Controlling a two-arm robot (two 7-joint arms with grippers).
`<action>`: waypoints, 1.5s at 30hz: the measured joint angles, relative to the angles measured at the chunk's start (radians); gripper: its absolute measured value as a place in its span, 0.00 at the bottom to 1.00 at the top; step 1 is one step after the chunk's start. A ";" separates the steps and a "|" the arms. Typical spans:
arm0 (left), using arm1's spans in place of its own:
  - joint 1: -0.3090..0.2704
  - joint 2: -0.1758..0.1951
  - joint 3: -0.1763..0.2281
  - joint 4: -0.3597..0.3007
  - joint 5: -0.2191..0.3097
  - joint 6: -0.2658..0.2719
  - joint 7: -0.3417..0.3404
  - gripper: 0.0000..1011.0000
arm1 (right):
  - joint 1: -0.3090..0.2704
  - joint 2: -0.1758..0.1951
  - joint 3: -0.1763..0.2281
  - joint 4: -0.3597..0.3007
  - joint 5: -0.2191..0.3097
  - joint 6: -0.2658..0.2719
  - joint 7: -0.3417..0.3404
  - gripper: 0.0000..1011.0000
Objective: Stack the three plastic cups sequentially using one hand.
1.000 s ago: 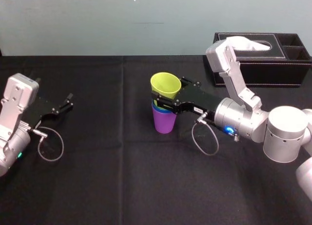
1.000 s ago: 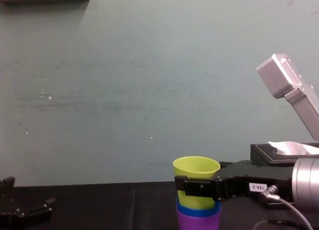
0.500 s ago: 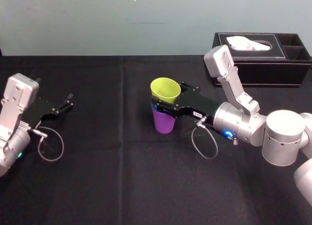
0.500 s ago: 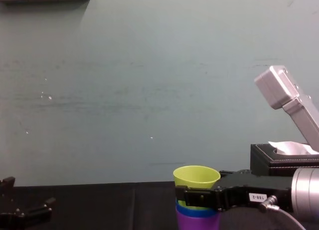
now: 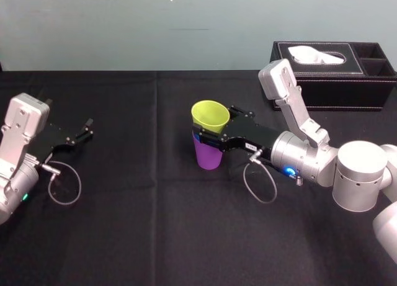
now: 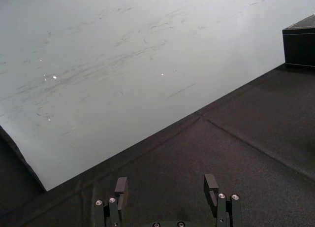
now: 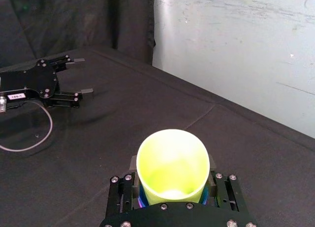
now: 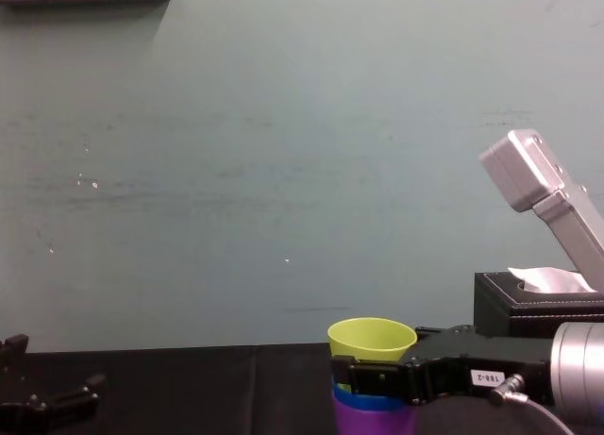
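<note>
The yellow-green cup (image 5: 209, 114) sits nested in the blue cup (image 5: 196, 137), and only the blue cup's rim shows above the purple cup (image 5: 208, 154). The stack stands upright at the middle of the black table. My right gripper (image 5: 215, 123) reaches in from the right, open around the yellow-green cup just below its rim, one finger on each side. In the right wrist view the yellow-green cup (image 7: 172, 163) sits between the fingers. From the chest the yellow-green cup (image 8: 371, 341), blue rim (image 8: 363, 398) and purple cup (image 8: 373, 421) line up. My left gripper (image 5: 87, 129) rests open at the far left.
A black tissue box (image 5: 335, 69) stands at the back right behind my right arm. The table is covered in black cloth (image 5: 155, 236) with a pale wall behind. Grey cable loops hang beside both wrists.
My right gripper has brought the yellow-green cup down, so it sits deeper in the blue cup. The left arm has not moved.
</note>
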 joint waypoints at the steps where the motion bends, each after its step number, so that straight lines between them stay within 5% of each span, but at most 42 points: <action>1: 0.000 0.000 0.000 0.000 0.000 0.000 0.000 1.00 | 0.000 0.000 0.000 0.000 0.000 0.000 0.000 0.73; 13: 0.000 0.000 0.000 0.000 0.000 0.000 0.000 1.00 | 0.001 0.001 0.000 -0.001 0.001 0.001 0.000 0.99; 25: 0.000 0.000 0.000 0.000 0.000 0.000 0.000 1.00 | -0.004 0.002 0.006 -0.014 0.002 -0.005 -0.001 0.99; 45: 0.000 0.000 0.000 0.000 0.000 0.000 0.000 1.00 | -0.148 0.032 0.118 -0.179 0.023 -0.056 -0.111 0.99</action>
